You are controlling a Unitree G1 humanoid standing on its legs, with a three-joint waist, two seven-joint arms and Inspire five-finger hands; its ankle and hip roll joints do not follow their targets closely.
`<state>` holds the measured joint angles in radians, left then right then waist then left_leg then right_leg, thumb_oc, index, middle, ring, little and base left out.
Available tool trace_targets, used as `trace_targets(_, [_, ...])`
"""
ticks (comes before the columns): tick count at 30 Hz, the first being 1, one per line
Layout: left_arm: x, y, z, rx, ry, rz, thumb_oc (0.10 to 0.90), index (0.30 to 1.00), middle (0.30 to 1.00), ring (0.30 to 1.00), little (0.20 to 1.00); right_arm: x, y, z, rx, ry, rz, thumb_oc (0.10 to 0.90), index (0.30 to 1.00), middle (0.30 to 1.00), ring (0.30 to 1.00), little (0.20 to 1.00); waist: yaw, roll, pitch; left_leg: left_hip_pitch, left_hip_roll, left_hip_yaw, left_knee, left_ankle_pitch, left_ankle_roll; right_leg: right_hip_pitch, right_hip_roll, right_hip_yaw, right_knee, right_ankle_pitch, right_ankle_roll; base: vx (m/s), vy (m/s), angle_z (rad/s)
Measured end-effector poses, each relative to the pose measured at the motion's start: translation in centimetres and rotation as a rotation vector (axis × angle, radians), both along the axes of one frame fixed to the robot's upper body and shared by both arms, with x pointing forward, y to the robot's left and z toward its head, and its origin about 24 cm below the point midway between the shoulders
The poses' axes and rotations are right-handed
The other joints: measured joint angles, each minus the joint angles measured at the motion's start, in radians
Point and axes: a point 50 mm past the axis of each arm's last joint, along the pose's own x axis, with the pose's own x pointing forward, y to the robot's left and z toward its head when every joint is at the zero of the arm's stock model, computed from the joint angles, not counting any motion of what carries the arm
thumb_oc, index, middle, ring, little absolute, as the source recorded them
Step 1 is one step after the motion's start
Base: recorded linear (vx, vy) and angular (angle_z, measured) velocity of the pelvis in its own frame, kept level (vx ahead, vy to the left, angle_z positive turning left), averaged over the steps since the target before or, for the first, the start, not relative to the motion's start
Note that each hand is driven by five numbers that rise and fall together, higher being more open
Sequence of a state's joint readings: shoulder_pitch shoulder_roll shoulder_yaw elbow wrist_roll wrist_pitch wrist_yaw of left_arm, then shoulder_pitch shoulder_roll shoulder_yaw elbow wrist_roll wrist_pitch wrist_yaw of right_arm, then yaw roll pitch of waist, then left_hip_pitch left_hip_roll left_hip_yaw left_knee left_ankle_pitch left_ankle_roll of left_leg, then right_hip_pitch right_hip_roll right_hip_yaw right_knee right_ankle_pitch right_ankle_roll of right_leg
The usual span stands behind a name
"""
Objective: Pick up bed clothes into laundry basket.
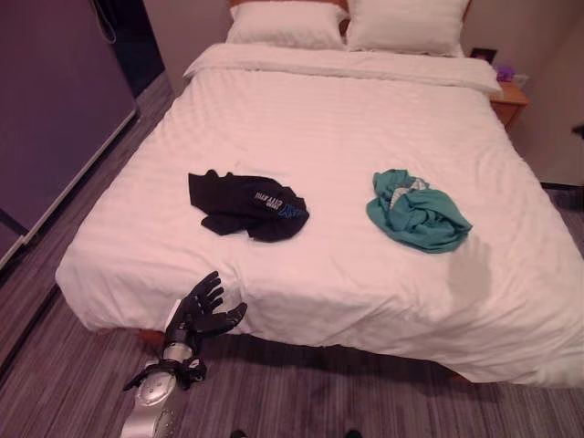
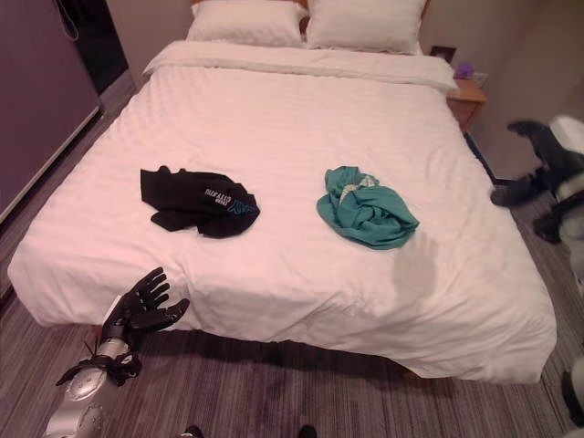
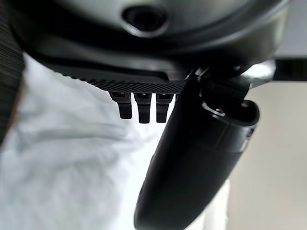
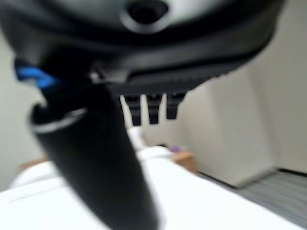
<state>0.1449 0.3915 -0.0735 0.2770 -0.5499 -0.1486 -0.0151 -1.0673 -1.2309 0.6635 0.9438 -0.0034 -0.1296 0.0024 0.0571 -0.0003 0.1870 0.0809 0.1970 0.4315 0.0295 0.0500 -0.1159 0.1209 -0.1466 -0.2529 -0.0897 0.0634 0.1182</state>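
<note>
One bed (image 1: 347,128) takes up most of the room, white cover smooth, near edge hanging down over striped grey carpet (image 1: 301,392). Floor runs along the robot's left side of the bed, between it and a dark wall panel (image 1: 55,109); more floor on the right side by a pale wall. Two pillows (image 1: 406,23) side by side at the head. One wooden nightstand (image 1: 509,100) at the far right corner, small purple item on top, too small to make out.

Two garments lie on the cover, well apart: black garment (image 1: 246,205) crumpled left of centre, teal garment (image 1: 415,210) bunched right of centre. Both sit back from the near edge, open cover all round each.

Left hand (image 1: 203,315) above the near edge, fingers spread and relaxed, holding nothing. Right hand (image 2: 538,164) raised off the bed's right side, fingers straight in its wrist view, empty.
</note>
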Motion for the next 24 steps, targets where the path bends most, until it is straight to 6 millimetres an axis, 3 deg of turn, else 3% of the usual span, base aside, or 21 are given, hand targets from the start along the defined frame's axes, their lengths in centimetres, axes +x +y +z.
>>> trace_targets(2, [-0.2, 0.2, 0.3, -0.006, -0.010, -0.012, 0.800, 0.900, 0.900, 0.900, 0.900, 1.3, 1.3, 2.5, -0.074, -0.020, -0.006, 0.800, 0.900, 0.900, 0.900, 0.900, 0.044, 0.018, 0.020, -0.062, 0.004, -0.012, 0.003, 0.013, 0.004, -0.054, 0.004, -0.014, 0.001, 0.008, -0.006, -0.10, -0.048, 0.13])
trace_targets(4, [-0.1, 0.3, 0.4, -0.011, -0.012, -0.010, 0.800, 0.900, 0.900, 0.900, 0.900, 2.2, 2.8, 4.4, -0.121, -0.045, 0.006, 0.800, 0.900, 0.900, 0.900, 0.900, 0.044, 0.039, 0.055, -0.089, 0.004, -0.024, 0.003, 0.023, 0.007, -0.072, 0.004, -0.018, 0.001, 0.018, -0.011, -0.02, -0.011, 0.13])
trace_targets(10, [-0.4, 0.3, 1.1, -0.009, -0.034, -0.028, 0.800, 0.900, 0.900, 0.900, 0.900, 3.6, 4.0, 3.4, -0.174, 0.016, 0.006, 0.800, 0.900, 0.900, 0.900, 0.900, 0.073, 0.070, 0.093, -0.101, 0.000, -0.029, 0.000, 0.024, 0.008, -0.085, 0.002, -0.019, 0.001, 0.018, -0.012, 0.00, 0.000, 0.03])
trace_targets(14, [0.2, 0.4, 2.0, -0.042, -0.082, -0.011, 0.800, 0.900, 0.900, 0.900, 0.900, 3.5, 3.3, 3.2, -0.167, 0.034, -0.048, 0.800, 0.900, 0.900, 0.900, 0.900, 0.074, 0.089, 0.104, -0.122, -0.002, -0.030, -0.001, 0.024, 0.008, -0.105, 0.000, -0.020, 0.001, 0.018, -0.012, 0.00, 0.000, 0.00])
trace_targets(18, [0.5, 1.4, 2.7, -0.032, -0.112, 0.033, 0.800, 0.900, 0.900, 0.900, 0.900, 3.0, 2.9, 5.2, -0.189, 0.001, -0.099, 0.800, 0.900, 0.900, 0.900, 0.900, 0.063, 0.120, 0.121, -0.145, -0.002, -0.029, 0.001, 0.024, 0.008, -0.133, -0.001, -0.018, 0.001, 0.019, -0.012, 0.01, -0.013, -0.05])
trace_targets(24, [0.6, 1.4, 2.8, -0.084, -0.125, 0.071, 0.800, 0.900, 0.900, 0.900, 0.900, 2.4, 2.1, 5.5, -0.164, -0.020, -0.126, 0.800, 0.900, 0.900, 0.900, 0.900, 0.062, 0.131, 0.125, -0.146, -0.008, -0.029, 0.002, 0.024, 0.008, -0.138, -0.008, -0.017, 0.001, 0.019, -0.012, 0.00, 0.007, -0.05])
